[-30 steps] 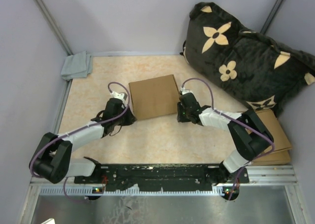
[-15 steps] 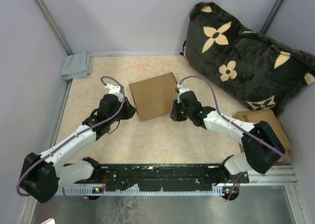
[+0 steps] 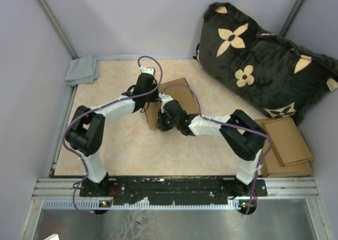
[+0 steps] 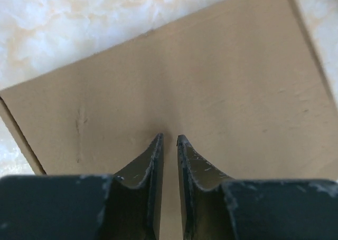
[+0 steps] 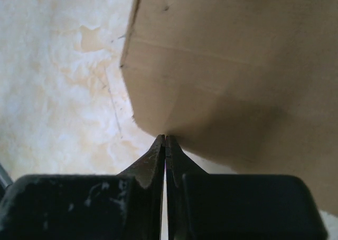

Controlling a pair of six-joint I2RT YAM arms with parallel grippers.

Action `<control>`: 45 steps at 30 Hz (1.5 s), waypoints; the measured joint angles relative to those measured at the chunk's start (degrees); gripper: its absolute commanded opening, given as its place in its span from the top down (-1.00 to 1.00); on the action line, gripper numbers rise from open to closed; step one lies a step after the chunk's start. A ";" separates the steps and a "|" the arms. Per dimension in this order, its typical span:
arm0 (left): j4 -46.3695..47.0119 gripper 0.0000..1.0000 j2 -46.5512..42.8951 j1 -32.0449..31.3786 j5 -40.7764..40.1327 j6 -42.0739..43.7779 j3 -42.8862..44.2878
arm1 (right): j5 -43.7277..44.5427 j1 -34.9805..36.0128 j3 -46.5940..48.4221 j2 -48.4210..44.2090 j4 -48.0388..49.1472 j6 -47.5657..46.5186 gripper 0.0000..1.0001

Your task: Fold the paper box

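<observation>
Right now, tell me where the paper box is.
In the top view the paper box lies near the middle of the table, left gripper over its top, right gripper at its near-left corner, dark pillow to its right.

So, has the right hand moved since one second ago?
Yes. The right hand moved left, away from the black pillow, from the right side of the paper box to its near left corner.

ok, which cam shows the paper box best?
Left wrist: the paper box fills the frame, its flat top panel and two edges clear. Top external shows only its far right and near left parts, the rest hidden. Right wrist shows just one corner, close up.
</observation>
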 measured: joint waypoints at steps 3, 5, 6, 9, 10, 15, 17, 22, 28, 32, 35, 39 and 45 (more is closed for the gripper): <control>-0.92 0.57 2.38 0.00 0.17 0.50 0.15 | 0.46 -0.17 0.04 2.95 3.45 0.61 1.00; -0.44 0.60 2.80 0.02 0.63 0.79 0.35 | 0.79 -0.26 -0.09 4.76 6.47 1.22 1.00; -0.31 0.62 2.91 0.07 0.94 0.94 0.55 | 0.96 -0.26 -0.22 5.90 9.03 1.49 1.00; -0.09 0.71 4.02 0.22 2.14 1.16 1.25 | 1.46 -0.26 -1.25 8.37 15.72 2.08 1.00; 0.31 0.74 4.33 0.31 2.58 1.20 1.38 | 1.77 -0.26 -1.49 9.20 17.92 2.29 1.00; 3.02 0.77 4.76 0.90 4.85 1.20 0.44 | 4.00 -0.26 -2.71 12.46 28.06 2.36 1.00; 5.07 0.81 4.81 1.18 6.21 1.20 -0.74 | 4.79 -0.24 -3.37 13.53 32.09 2.34 1.00; 8.41 0.78 5.25 1.46 8.41 1.18 -2.40 | 5.79 -0.22 -5.66 14.29 38.21 2.27 0.97; 9.01 0.55 3.13 1.29 9.64 1.01 -4.31 | 6.19 -0.26 -17.27 2.82 37.24 0.98 0.91; 2.91 0.34 -0.31 0.94 10.19 1.03 -4.46 | 6.29 -0.26 -24.39 -15.06 31.21 -0.81 0.87; -0.42 0.30 -3.32 0.74 11.91 0.98 -4.50 | 8.85 -0.26 -30.47 -29.00 29.05 -2.43 0.92; 0.46 0.27 -6.34 0.52 15.13 0.31 -3.87 | 15.69 -0.87 -34.58 -36.39 20.61 -3.74 1.00; 3.26 0.25 -0.76 -0.68 18.47 -0.76 3.10 | 23.19 -3.67 -35.36 -32.81 11.89 -3.98 1.00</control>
